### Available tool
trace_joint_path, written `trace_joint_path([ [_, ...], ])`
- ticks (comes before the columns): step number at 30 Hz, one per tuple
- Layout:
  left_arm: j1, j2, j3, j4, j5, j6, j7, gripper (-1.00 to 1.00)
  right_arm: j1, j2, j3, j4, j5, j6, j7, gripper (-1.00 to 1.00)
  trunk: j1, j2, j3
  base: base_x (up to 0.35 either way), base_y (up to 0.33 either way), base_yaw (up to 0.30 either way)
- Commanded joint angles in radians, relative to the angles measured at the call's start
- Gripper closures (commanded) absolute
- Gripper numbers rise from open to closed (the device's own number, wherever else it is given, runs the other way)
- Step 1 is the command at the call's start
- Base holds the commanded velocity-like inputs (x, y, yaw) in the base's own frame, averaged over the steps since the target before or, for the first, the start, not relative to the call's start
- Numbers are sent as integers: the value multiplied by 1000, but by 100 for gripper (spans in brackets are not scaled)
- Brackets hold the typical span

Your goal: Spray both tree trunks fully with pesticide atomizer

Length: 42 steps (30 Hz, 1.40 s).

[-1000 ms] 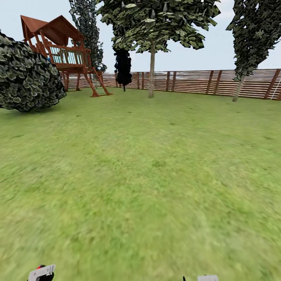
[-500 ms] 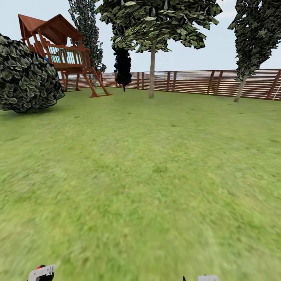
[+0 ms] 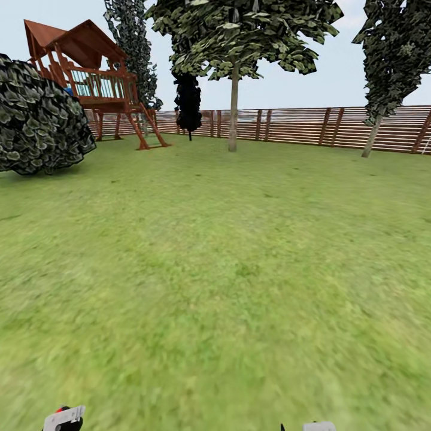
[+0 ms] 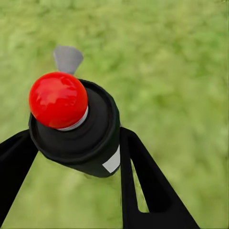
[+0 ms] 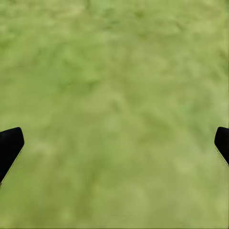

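Note:
My left gripper (image 4: 74,143) is shut on the pesticide atomizer (image 4: 71,119), a black can with a red ball top and a grey nozzle, held over grass. Its black body and red top (image 3: 63,418) peek in at the head view's lower edge. The right gripper (image 5: 114,148) is open over bare lawn, with its dark fingertips (image 5: 9,145) at the frame's two sides. Far ahead by the fence stands a tree (image 3: 239,36) with a bare grey-beige trunk (image 3: 233,114) and blocky leaves. Another tree with a slanting pale trunk (image 3: 372,136) stands at the far right. No spray haze is visible.
Green lawn (image 3: 215,269) stretches to a brown slatted fence (image 3: 311,127). A wooden playhouse (image 3: 90,78) with a ladder stands at the far left behind a big round bush (image 3: 36,123). A near-black thin tree (image 3: 188,102) stands by the fence.
The whole head view has drifted a little: bush and playhouse slid left, the right tree slid right, so the camera moved. Both grippers look unchanged.

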Motion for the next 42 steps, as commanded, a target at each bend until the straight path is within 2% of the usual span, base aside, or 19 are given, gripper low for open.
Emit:
trace_joint_path([
  [1, -1, 0, 4, 1, 11, -1, -10, 100, -1, 0, -2, 2, 11, -3, -8, -100, 0, 0, -1, 338, 0, 0],
  [42, -1, 0, 4, 1, 11, -2, -10, 100, -1, 0, -2, 2, 11, -3, -8, -100, 0, 0, -1, 338, 0, 0],
])
